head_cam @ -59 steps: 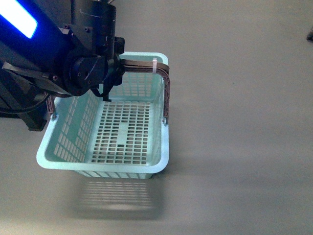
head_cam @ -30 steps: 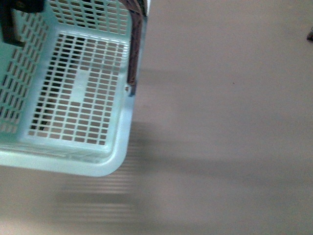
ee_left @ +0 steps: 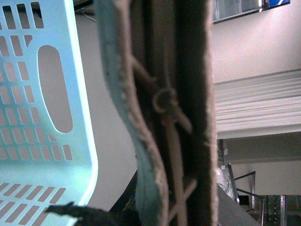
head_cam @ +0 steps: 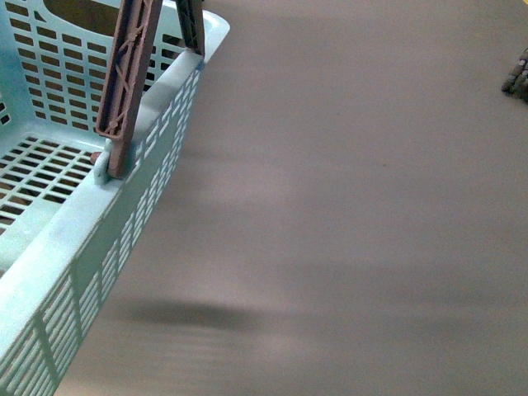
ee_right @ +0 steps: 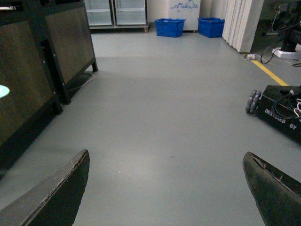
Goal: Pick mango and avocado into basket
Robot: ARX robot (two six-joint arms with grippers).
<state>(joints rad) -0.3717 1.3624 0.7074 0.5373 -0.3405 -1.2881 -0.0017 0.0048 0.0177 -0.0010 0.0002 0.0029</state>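
Left claw: handle (ee_left: 193,117) is filling its camera, right up against the claw, with its moulded ribs (ee_left: 165,101) showing on it. The jaws aren't showing, so I can't tell if they're pinching it. The handle is standing upright and the basket (head_cam: 82,221) is casting a shadow apart from itself on the floor (head_cam: 346,206), so it's probably being carried by this claw. The basket wall is sitting just beside the claw, past the handle.

Progress: nothing is showing as done. The bit of basket bottom in view is holding no fruit. Mango and avocado aren't appearing in any view, so both picks and both drops are remaining, and finding the fruit is coming first.

Right claw (ee_right: 164,197): spread wide, fingers (ee_right: 59,195) holding nothing, pointing low over bare floor.

Ahead of it, in order:
- dark cabinets (ee_right: 33,70), running close alongside
- two blue bins (ee_right: 170,27), far ahead
- white panels (ee_right: 240,23)
- yellow line (ee_right: 269,73)
- black wheeled base (ee_right: 282,110) with cables, near

The base is the one worth watching. Nothing is blocking straight ahead.
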